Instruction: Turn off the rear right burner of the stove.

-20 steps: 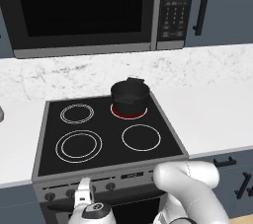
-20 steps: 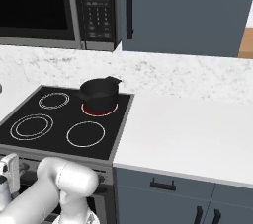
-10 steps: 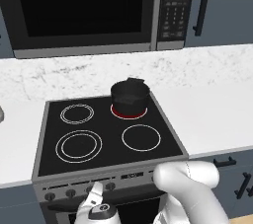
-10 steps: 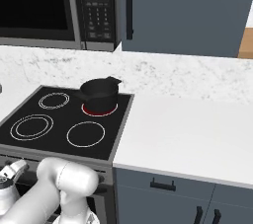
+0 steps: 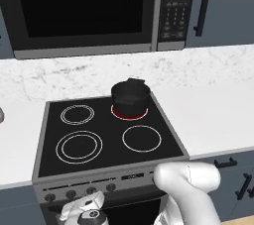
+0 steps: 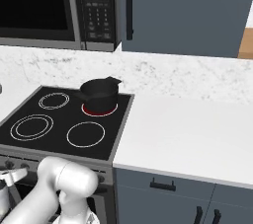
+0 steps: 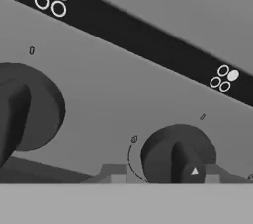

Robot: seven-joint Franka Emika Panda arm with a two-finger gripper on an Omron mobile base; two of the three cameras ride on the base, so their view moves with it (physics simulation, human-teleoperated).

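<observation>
Seen low before the stove [image 5: 44,142], gripper [image 5: 82,210] close on a knob [image 7: 178,155], finger spread impossible to tell; rear right burner [image 5: 129,113] glowing red under the pot [image 5: 130,94]; best squared on the knob, perhaps the right one, before twisting.

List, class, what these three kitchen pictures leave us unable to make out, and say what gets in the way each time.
- Gripper, left base view: fingertips hidden behind the hand itself; open or shut unclear.
- Rear right burner: mostly covered by the black pot.
- Left knob, hand view: cut by the frame edge.
- Stove knob markings: too small in base views.
</observation>
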